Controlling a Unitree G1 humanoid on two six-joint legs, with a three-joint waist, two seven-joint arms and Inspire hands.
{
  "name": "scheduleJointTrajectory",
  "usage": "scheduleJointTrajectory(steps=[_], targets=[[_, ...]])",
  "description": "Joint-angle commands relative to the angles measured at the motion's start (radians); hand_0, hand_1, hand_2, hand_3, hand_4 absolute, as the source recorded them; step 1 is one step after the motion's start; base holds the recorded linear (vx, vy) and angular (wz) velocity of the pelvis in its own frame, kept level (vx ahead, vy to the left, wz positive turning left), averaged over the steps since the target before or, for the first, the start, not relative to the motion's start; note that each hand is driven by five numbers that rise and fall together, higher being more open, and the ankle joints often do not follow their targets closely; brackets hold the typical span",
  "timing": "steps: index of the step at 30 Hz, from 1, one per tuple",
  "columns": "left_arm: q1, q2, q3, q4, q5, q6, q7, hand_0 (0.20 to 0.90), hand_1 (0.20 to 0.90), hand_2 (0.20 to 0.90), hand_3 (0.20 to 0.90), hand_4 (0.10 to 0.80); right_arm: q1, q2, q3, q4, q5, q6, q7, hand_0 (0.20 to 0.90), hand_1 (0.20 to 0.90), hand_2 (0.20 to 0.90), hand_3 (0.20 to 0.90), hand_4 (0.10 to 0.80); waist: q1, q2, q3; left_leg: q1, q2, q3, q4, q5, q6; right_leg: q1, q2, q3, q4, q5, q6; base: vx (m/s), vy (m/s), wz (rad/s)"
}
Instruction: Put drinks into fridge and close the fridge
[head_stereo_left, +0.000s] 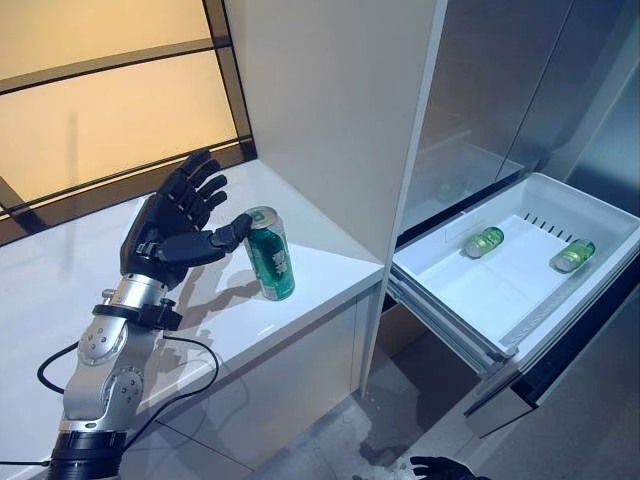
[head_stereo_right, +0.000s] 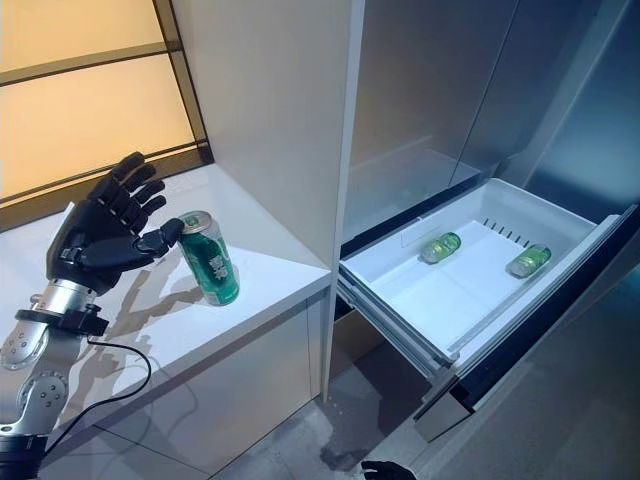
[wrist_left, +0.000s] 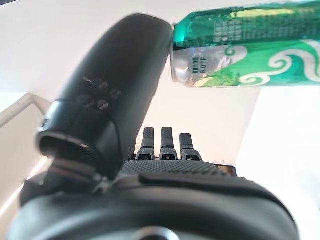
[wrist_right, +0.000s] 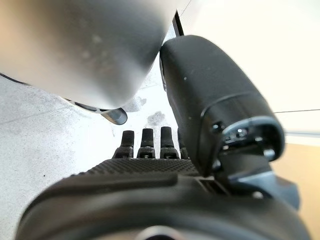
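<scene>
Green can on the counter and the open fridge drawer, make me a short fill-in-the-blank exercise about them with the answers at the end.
1. The green can stands on the white ____.
2. The left hand has straight fingers, and only its ____ touches the can.
3. The pulled-out fridge drawer already holds ____ green bottles.
4. The right hand hangs low near the floor, holding ____.

Missing words: counter; thumb; two; nothing
</scene>
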Motion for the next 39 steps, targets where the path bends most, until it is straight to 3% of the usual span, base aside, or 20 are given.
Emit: scheduleJointTrajectory(steps=[1, 6, 10, 18, 22, 39], targets=[[-0.122, 0.051, 0.095, -0.042, -0.073, -0.157, 0.028, 0.900, 0.900, 0.900, 0.900, 0.800, -0.008, -0.008, 0.051, 0.013, -0.036, 0.007, 0.007, 0.900, 0.900, 0.900, 0.900, 0.800, -0.022, -0.009, -0.033, -0.018, -0.024, 0.088, 0.016, -0.049, -0.002, -0.003, 0.007, 0.062, 0.100, -0.135, 0.049, 0.000, 0.000, 0.00], [-0.135, 0.036, 0.104, -0.060, -0.098, -0.217, 0.053, 0.900, 0.900, 0.900, 0.900, 0.800, -0.006, -0.008, 0.053, 0.019, -0.040, -0.001, 0.010, 0.900, 0.900, 0.900, 0.900, 0.800, -0.025, -0.012, -0.037, -0.017, -0.024, 0.091, 0.014, -0.051, -0.003, -0.003, 0.008, 0.067, 0.098, -0.135, 0.049, 0.000, 0.000, 0.00], [-0.138, 0.021, 0.102, -0.072, -0.115, -0.215, 0.034, 0.900, 0.900, 0.900, 0.900, 0.800, -0.006, -0.003, 0.054, 0.028, -0.044, -0.008, 0.008, 0.900, 0.900, 0.900, 0.900, 0.800, -0.027, -0.012, -0.040, -0.017, -0.023, 0.092, 0.013, -0.050, -0.003, -0.005, 0.009, 0.070, 0.098, -0.134, 0.048, 0.000, 0.000, 0.00], [-0.127, -0.003, 0.081, -0.112, -0.172, -0.134, -0.085, 0.900, 0.900, 0.900, 0.900, 0.800, -0.005, -0.003, 0.050, 0.042, -0.051, -0.019, 0.009, 0.900, 0.900, 0.900, 0.900, 0.800, -0.026, -0.011, -0.038, -0.014, -0.024, 0.093, 0.013, -0.050, -0.001, -0.004, 0.010, 0.071, 0.099, -0.133, 0.049, 0.000, 0.000, 0.00], [-0.127, 0.008, 0.058, -0.119, -0.191, -0.043, -0.166, 0.900, 0.900, 0.900, 0.900, 0.800, -0.011, -0.009, 0.050, 0.052, -0.053, -0.028, 0.013, 0.900, 0.900, 0.900, 0.900, 0.800, -0.024, -0.008, -0.035, -0.014, -0.024, 0.092, 0.012, -0.050, -0.002, -0.002, 0.010, 0.069, 0.097, -0.131, 0.050, 0.000, 0.000, 0.00], [-0.116, 0.055, 0.028, -0.072, -0.105, 0.035, -0.178, 0.900, 0.900, 0.900, 0.900, 0.800, -0.017, -0.027, 0.047, 0.039, -0.044, -0.011, 0.022, 0.900, 0.900, 0.900, 0.900, 0.800, -0.027, 0.000, -0.026, -0.011, -0.025, 0.092, 0.014, -0.047, -0.003, 0.003, 0.010, 0.070, 0.093, -0.126, 0.053, 0.000, 0.000, 0.00]])
